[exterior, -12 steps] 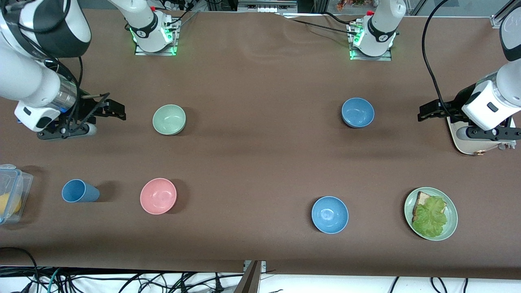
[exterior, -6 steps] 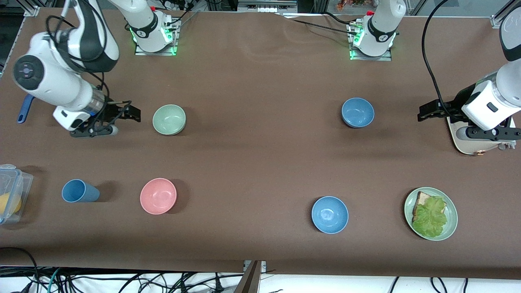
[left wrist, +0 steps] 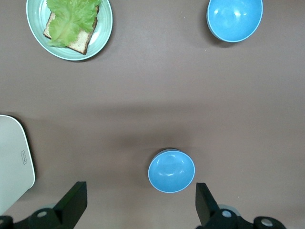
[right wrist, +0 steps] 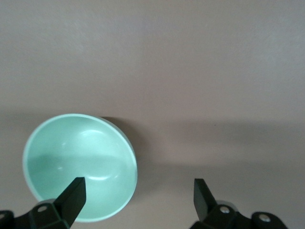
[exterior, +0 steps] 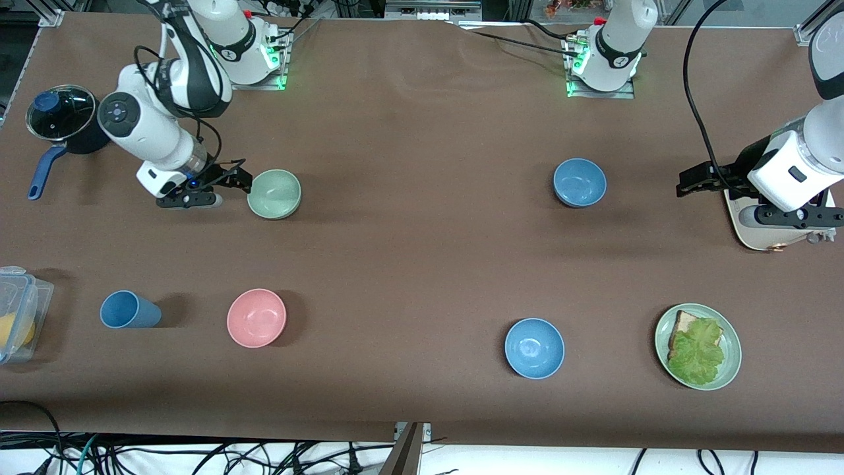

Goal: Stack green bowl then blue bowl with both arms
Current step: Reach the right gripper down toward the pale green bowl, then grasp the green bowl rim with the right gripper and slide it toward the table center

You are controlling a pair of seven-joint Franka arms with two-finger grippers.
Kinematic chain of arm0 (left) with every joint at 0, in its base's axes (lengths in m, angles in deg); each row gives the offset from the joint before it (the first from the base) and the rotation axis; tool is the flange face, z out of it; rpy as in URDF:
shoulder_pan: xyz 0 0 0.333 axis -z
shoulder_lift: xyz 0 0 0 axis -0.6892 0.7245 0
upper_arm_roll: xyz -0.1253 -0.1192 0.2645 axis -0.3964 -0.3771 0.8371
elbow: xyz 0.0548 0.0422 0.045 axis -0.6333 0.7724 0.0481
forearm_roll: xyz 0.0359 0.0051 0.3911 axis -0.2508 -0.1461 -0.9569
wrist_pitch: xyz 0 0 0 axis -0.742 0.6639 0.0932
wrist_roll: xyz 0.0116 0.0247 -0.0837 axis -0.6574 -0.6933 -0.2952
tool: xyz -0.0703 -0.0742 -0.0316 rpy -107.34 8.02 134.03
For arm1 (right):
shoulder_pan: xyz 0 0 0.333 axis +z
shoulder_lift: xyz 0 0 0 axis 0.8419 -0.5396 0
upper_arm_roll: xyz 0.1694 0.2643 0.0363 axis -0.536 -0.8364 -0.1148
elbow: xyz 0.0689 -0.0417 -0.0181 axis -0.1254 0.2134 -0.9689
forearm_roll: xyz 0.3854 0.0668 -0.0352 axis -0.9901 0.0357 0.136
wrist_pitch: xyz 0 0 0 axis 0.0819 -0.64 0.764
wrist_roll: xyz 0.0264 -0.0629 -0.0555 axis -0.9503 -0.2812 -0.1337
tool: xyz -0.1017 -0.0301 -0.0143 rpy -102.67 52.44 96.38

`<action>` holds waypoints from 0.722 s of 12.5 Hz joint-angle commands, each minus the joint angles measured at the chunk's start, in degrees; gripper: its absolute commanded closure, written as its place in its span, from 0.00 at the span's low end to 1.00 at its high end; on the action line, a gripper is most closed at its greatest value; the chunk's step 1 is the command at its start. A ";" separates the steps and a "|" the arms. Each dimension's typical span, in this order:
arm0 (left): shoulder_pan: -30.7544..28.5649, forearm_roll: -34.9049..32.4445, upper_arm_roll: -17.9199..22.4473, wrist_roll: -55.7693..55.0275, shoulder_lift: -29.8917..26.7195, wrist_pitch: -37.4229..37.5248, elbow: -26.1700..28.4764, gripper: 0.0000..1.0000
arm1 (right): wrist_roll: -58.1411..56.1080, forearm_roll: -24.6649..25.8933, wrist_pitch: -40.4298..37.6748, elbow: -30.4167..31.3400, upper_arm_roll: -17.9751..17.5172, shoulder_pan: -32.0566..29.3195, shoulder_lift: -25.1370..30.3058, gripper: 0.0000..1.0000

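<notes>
Progress: my right gripper (exterior: 239, 178) has swung in beside the green bowl (exterior: 274, 193), jaws wide, ready to grasp. My left gripper (exterior: 689, 181) waits wide open near the blue bowl (exterior: 579, 182).

High front overview, wrist cameras looking straight down, close

The clear container (exterior: 20, 310) at the right arm's end of the tabletop (exterior: 422, 251) is cut by the front view's edge. The left arm partly hides a white board (exterior: 745, 227).
</notes>
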 commanded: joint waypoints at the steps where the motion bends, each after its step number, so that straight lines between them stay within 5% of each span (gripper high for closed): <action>1: 0.12 -0.47 0.08 -0.82 0.93 1.39 -1.91 0.00 | 5.49 -0.33 10.59 5.06 -0.27 3.69 -2.92 0.02; 3: 0.03 -0.47 0.08 -0.73 0.93 1.30 -1.91 0.00 | 10.25 -0.33 13.77 4.98 -0.27 6.68 -5.92 0.34; 4: -0.06 -0.47 0.08 -0.73 0.93 1.30 -1.91 0.00 | 10.35 -0.33 14.13 4.89 -0.27 7.22 -6.36 0.78; 5: -0.06 -0.56 0.08 -0.73 0.93 1.30 -1.91 0.00 | 10.53 -0.33 13.87 4.63 -0.27 7.22 -6.45 1.00; 9: -0.15 -0.47 0.08 -2.13 0.84 1.22 -1.91 0.00 | 18.67 -0.42 13.78 2.36 -1.66 9.66 -6.72 1.00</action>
